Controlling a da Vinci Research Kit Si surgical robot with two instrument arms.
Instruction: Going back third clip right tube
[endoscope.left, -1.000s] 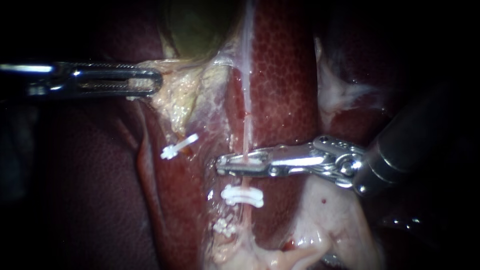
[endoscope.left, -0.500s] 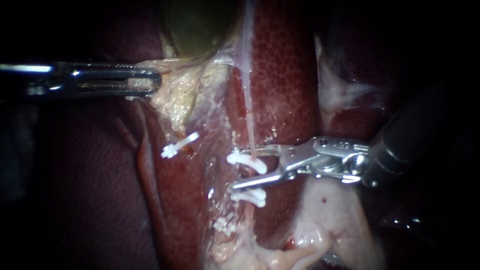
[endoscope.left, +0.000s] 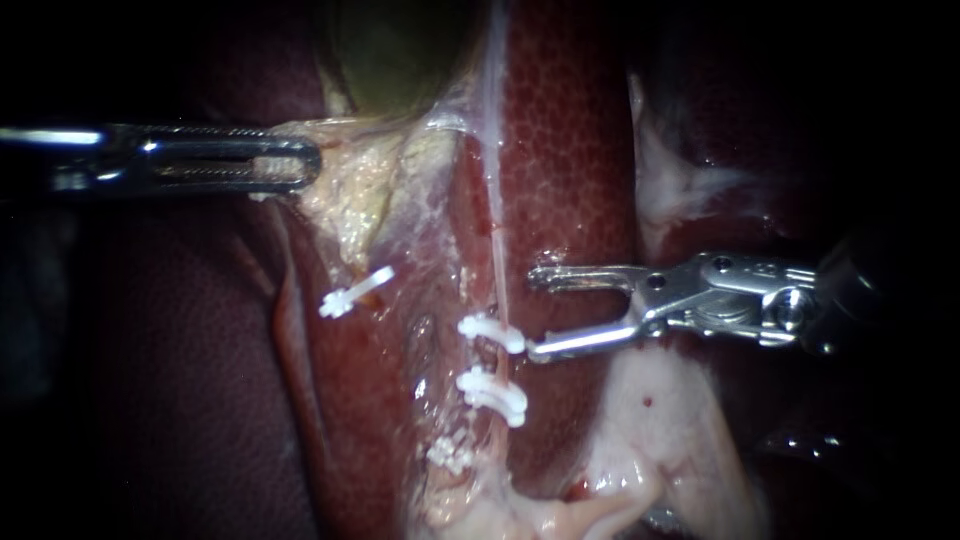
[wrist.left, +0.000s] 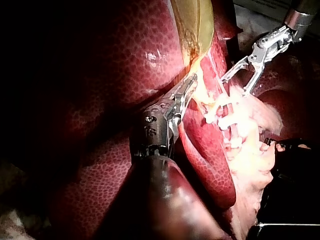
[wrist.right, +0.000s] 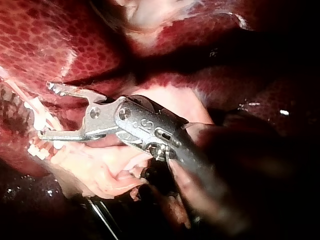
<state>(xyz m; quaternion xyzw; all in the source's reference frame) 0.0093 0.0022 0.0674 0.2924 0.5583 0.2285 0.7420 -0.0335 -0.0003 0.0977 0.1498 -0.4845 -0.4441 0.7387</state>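
The shaft of the left instrument (endoscope.left: 312, 165) is cut off at the endoscope view's left edge. That of the right instrument (endoscope.left: 535, 313) sinks into darkness at the right, so only its metal hand and wrist show clearly.

The lowest clip (endoscope.left: 450, 455) is small, half buried in pale tissue and hard to make out. In the left wrist view the clips (wrist.left: 220, 117) sit in glare and cannot be counted. In the right wrist view several white clip pieces show near the frame's left edge, by the right instrument's lower jaw tip.

Two instruments are in view. The endoscope view shows four white clips. Three lie in a row along the right tube (endoscope.left: 497, 250), a thin pale strand running down over the liver (endoscope.left: 570, 150). These are the upper clip (endoscope.left: 490, 332), the middle clip (endoscope.left: 492, 392) and the lowest one. A fourth, slanted clip (endoscope.left: 355, 292) lies apart to the left, and what it sits on cannot be told.

The left instrument's hand is closed, both jaws lying together on a fold of pale yellowish tissue (endoscope.left: 350, 190) just below the greenish gallbladder (endoscope.left: 390, 50). The left wrist view shows this grip too (wrist.left: 190, 85).

The right instrument's hand is wide open and holds nothing. It lies beside the right tube, clear of it. Its lower jaw tip is just beside the right end of the upper clip, and whether it touches is unclear.
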